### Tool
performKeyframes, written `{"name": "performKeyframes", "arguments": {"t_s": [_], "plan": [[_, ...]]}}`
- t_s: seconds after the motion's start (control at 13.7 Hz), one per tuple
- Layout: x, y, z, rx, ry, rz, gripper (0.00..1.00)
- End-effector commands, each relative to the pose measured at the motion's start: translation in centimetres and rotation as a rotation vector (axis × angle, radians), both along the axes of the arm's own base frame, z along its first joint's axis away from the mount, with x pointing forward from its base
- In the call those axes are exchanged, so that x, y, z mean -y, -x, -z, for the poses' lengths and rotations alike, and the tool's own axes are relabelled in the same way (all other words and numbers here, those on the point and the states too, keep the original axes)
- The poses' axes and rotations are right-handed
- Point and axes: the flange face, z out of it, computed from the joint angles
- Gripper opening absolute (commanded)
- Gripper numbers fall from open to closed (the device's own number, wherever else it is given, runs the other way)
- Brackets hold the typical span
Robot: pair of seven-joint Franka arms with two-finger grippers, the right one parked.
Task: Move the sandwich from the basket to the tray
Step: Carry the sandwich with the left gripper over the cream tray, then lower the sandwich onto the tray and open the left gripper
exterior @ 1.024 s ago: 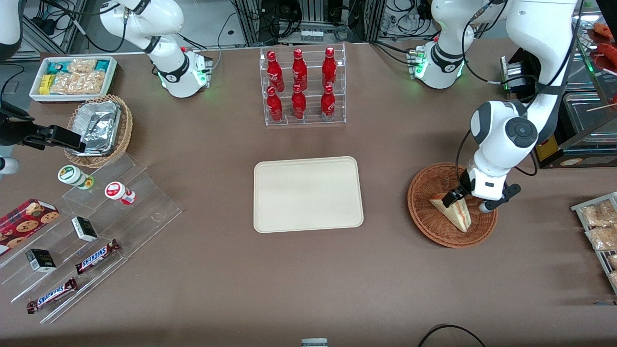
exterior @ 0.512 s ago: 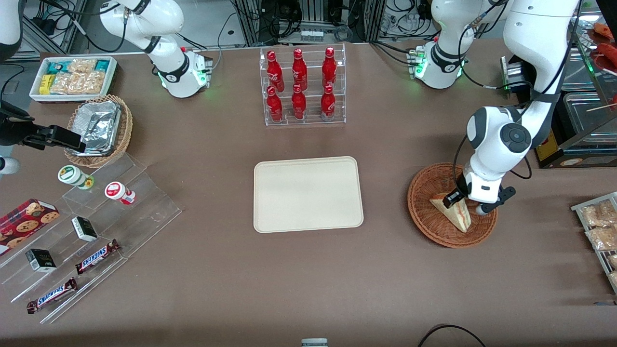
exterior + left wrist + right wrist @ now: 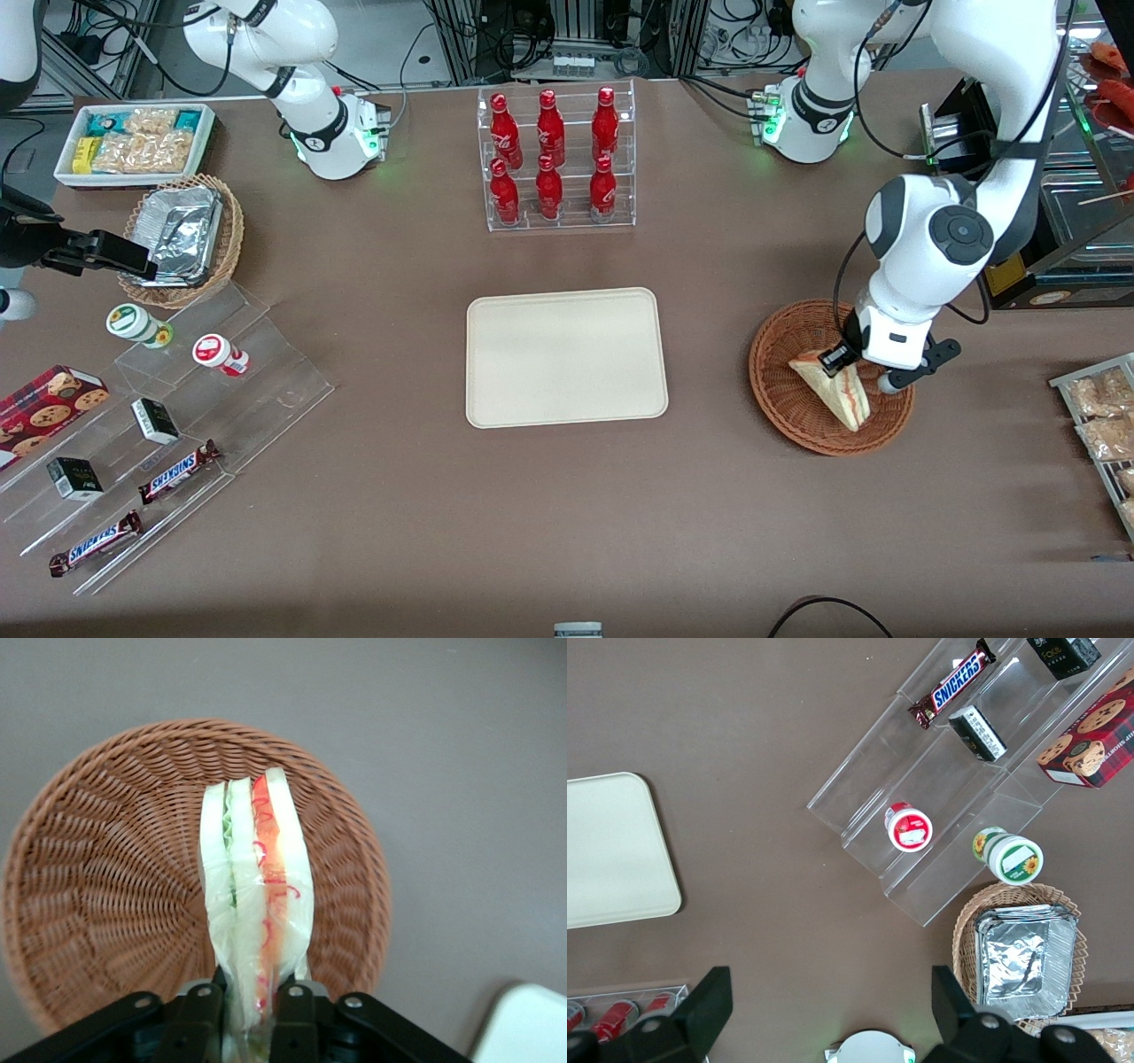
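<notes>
My gripper [image 3: 849,365] is clamped on the sandwich [image 3: 837,390] over the basket [image 3: 788,394], which sits on the brown table [image 3: 567,496]. The tray [image 3: 565,356] lies flat at the table's middle. Measured from the tray: the bottle rack [image 3: 556,158] stands farther from the camera, my basket toward the working arm's end, the clear steps [image 3: 177,425] and foil basket [image 3: 182,239] toward the parked arm's end.

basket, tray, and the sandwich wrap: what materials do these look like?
Basket: woven wicker, reddish-brown, matte; the weave ribs show. Tray: likely plastic, smooth cream, rounded corners, low rim. Sandwich: soft pale bread in what looks like clear film, glossy and creased. The gripper is over the basket, fingers shut on the sandwich.
</notes>
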Motion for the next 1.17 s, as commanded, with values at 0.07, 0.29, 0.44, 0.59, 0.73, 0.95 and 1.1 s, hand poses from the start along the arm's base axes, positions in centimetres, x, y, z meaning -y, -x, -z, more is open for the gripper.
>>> {"name": "performKeyframes", "arguments": {"t_s": [0.07,0.29,0.44,0.59,0.73,0.95,1.1], "plan": [[7.6,-1.4,-6.5,-0.051,-0.063,0.121,0.00],[14.2,0.2,-7.5,-0.070,-0.071,0.235,0.00],[19.4,1.5,-7.4,-0.060,-0.061,0.303,0.00],[24.7,2.1,-6.5,-0.057,-0.049,0.356,0.00],[28.9,2.2,-4.6,-0.063,-0.042,0.368,0.00],[35.0,3.9,-0.8,-0.083,-0.043,0.452,0.00],[37.6,4.2,2.2,-0.103,-0.044,0.481,0.00]]}}
